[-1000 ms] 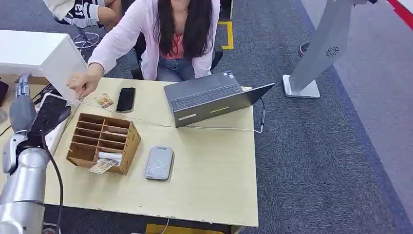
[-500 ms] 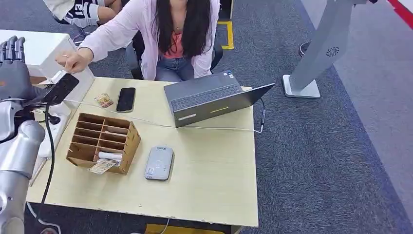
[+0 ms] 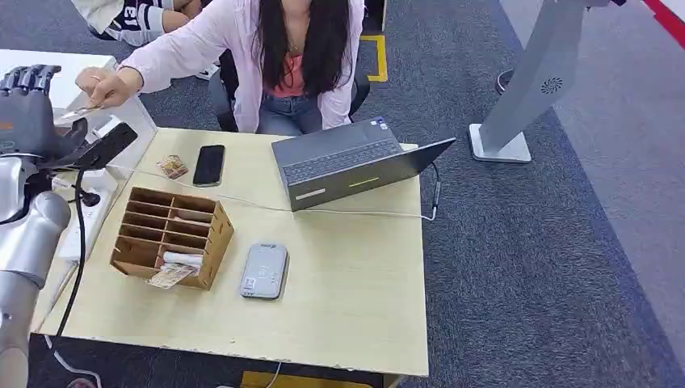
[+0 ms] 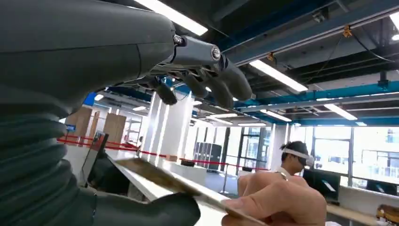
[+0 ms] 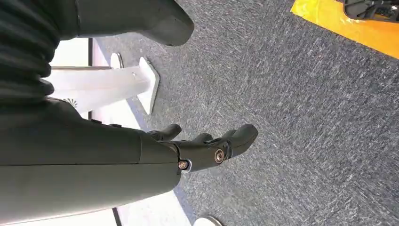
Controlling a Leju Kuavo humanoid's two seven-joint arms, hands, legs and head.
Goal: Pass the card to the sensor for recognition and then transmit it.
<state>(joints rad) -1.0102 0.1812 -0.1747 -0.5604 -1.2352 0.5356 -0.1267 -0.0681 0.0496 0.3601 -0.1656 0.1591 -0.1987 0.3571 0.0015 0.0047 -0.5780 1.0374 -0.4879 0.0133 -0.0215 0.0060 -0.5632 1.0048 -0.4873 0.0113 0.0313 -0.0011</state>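
My left hand (image 3: 31,109) is raised at the table's far left corner, palm toward the person. A person's hand (image 3: 101,83) holds a card (image 3: 74,111) out to it. In the left wrist view the card (image 4: 155,176) lies just over my thumb (image 4: 141,212), with the person's fingers (image 4: 277,202) still pinching its far end. My fingers (image 4: 221,80) are curling down above the card and do not grip it. The grey card sensor (image 3: 264,271) lies flat on the table near its middle. My right hand (image 5: 197,150) hangs over the carpet, loosely open and holding nothing.
A wooden card organizer (image 3: 171,237) with several cards stands left of the sensor. An open laptop (image 3: 351,162), a black phone (image 3: 209,164) and a loose card (image 3: 172,167) lie at the back. A cable (image 3: 242,202) crosses the table. A seated person (image 3: 291,56) faces me.
My left arm has lifted a little and turned at the far left corner. The person's hand moved from the tabletop up and left, bringing the card to my hand.
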